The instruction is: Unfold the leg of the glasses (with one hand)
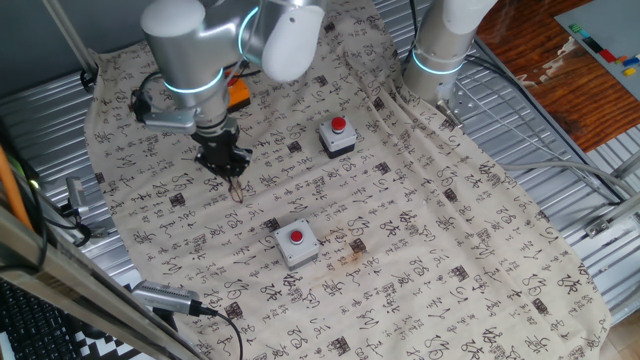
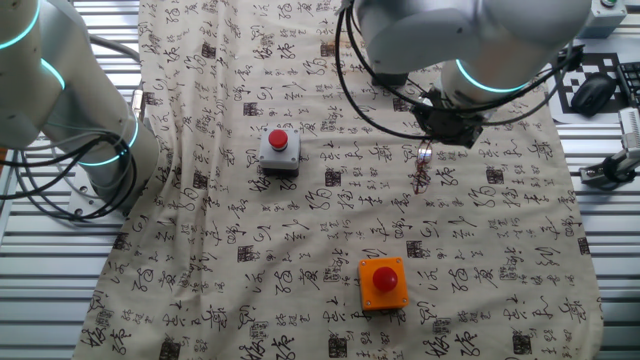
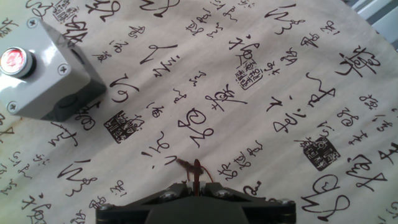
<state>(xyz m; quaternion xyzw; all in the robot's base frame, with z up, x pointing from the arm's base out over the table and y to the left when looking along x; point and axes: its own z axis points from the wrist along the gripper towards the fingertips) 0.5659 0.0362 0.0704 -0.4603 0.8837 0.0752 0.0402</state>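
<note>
Glasses (image 2: 422, 172) hang straight down from the gripper (image 2: 428, 150), long axis pointing at the cloth (image 2: 300, 250), right of the grey button box (image 2: 279, 150). Fingers look pinched shut on the frame's top.

Open cloth (image 1: 420, 250) surrounds the hand (image 1: 235, 185). Nearest obstacles: two grey button boxes (image 1: 297, 243) (image 1: 337, 137), both well apart from it.

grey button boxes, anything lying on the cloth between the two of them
Nothing but printed cloth: in one fixed view the stretch between the far grey button box and the near one is bare.
</note>
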